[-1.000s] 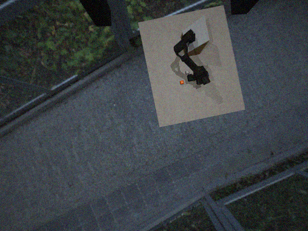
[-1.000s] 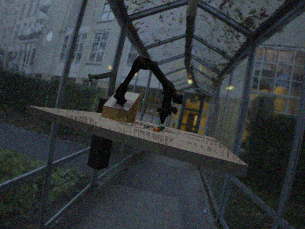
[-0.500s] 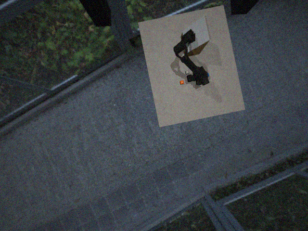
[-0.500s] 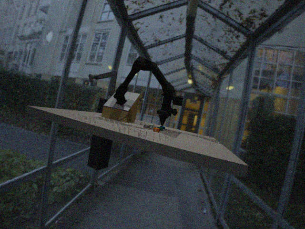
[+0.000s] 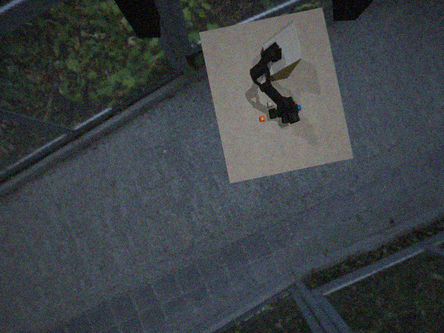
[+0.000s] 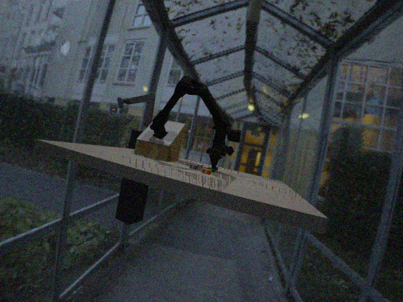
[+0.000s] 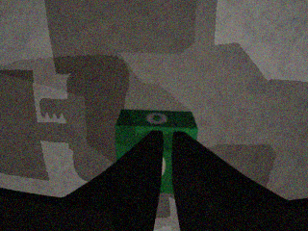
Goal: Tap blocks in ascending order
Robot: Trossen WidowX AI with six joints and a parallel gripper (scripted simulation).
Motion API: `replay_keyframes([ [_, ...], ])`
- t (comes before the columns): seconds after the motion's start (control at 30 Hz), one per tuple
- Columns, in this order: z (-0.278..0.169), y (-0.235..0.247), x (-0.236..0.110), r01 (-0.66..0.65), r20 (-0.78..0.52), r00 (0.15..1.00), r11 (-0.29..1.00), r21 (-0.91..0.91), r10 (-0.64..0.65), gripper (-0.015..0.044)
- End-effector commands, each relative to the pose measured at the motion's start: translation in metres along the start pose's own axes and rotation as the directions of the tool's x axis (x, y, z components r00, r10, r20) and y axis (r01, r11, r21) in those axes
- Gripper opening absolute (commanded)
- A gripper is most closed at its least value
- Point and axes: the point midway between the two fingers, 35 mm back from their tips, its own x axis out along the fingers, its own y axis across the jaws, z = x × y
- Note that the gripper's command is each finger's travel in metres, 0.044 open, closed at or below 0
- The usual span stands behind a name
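Wrist view: the two dark fingers fill the bottom of the frame and taper up to the middle. The gripper (image 7: 166,138) is all but closed, with only a thin slit between the tips, and it grips nothing. Just beyond the tips sits the green block (image 7: 138,135). It is far wider than the slit, and the tips overlap its top face, covering most of it. A pale ring mark shows on its dark side face. Past it the tan table (image 7: 276,19) carries broad grey shadows, and a small grey shape at mid left is too blurred to read.

In the top view the table (image 5: 250,157) lies in the upper right of the frame. The arm (image 5: 274,94) reaches down across it and its head covers the green block. An orange block (image 5: 261,118) sits just left of the head, a blue one (image 5: 299,107) just right of it, and a pale one (image 5: 269,104) beside the forearm.

In the exterior view the arm arches from a wooden box (image 6: 156,148) down to the tabletop at mid frame. There the tips meet a speck of green (image 6: 213,169) beside the orange block.
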Motion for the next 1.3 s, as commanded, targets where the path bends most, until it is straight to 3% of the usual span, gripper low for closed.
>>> replay_keyframes([
  [0.0, 0.000, 0.000, -0.014, 0.001, -0.001, 1.000, 1.000, -0.002, -0.001, 0.0020],
  [0.27, 0.000, 0.000, -0.035, 0.001, 0.000, 1.000, 1.000, -0.008, -0.001, 0.0020],
  [0.43, 0.001, 0.001, -0.095, -0.003, 0.000, 1.000, 1.000, -0.010, 0.003, 0.0020],
  [0.53, 0.000, 0.000, -0.109, -0.001, -0.002, 1.000, 1.000, -0.004, 0.001, 0.0020],
  [0.7, -0.008, 0.007, -0.110, -0.003, -0.001, 1.000, 1.000, -0.004, 0.003, 0.0020],
  [0.93, -0.091, 0.055, -0.109, -0.004, -0.005, 1.000, 1.000, -0.007, 0.004, 0.0020],
  [1.1, -0.093, 0.056, -0.109, -0.004, -0.005, 1.000, 1.000, -0.007, 0.004, 0.0020],
  [1.17, -0.092, 0.057, -0.098, -0.005, -0.005, 1.000, 1.000, -0.007, 0.005, 0.0020],
  [1.27, -0.091, 0.057, -0.050, -0.005, -0.004, 1.000, 1.000, -0.007, 0.005, 0.0020],
])
